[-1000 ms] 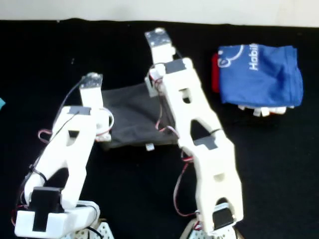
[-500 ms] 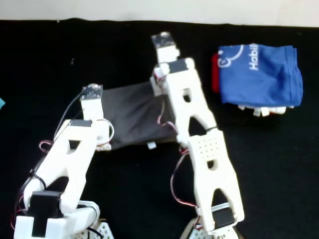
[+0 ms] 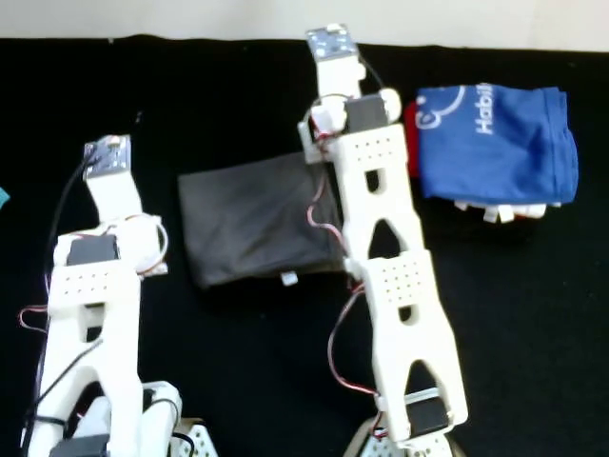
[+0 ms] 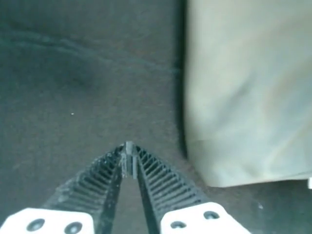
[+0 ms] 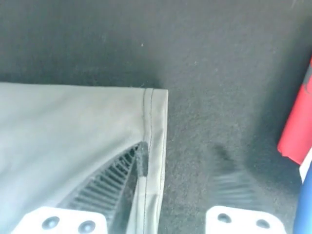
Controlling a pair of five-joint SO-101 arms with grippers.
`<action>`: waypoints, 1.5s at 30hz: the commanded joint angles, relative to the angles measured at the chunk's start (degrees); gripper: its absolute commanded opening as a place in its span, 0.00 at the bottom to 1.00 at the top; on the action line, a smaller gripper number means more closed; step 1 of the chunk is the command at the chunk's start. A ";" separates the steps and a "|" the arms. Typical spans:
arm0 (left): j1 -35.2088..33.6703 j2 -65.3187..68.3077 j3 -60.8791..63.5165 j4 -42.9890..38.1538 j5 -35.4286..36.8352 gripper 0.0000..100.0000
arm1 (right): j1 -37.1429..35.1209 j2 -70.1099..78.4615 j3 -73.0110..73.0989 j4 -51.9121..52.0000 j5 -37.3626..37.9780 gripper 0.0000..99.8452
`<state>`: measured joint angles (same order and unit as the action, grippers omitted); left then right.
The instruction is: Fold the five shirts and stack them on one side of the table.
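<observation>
Mid-table, between the arms, lies the grey shirt (image 3: pixel 252 219), folded to a rough rectangle, apart from the stack (image 3: pixel 495 143) topped by a blue shirt on the right of the table (image 3: pixel 238 86). Our right end effector (image 5: pixel 187 175) stands apart at the shirt's corner nearest the stack, one finger (image 5: pixel 122 185) above the cloth by the hem. Our left end effector (image 4: pixel 129 158) is together, holding nothing, over bare table just beside the opposite edge. To carry it well, we judge both should pinch through every layer, lift level, and lay it square on the blue shirt.
</observation>
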<state>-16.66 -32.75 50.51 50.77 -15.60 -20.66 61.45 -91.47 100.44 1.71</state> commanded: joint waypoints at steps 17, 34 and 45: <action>-9.63 29.85 -6.73 -2.02 -0.70 0.01 | -11.21 -19.30 51.65 -15.08 -12.57 0.39; -9.89 30.02 -6.55 -2.81 3.25 0.01 | -7.78 -7.08 39.87 -8.84 -4.13 0.01; -9.89 30.02 -6.55 -2.81 3.25 0.01 | -0.04 -14.64 17.80 0.75 -2.11 0.01</action>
<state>-25.98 -3.30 44.62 49.89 -13.05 -23.12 54.07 -70.11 100.26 -2.59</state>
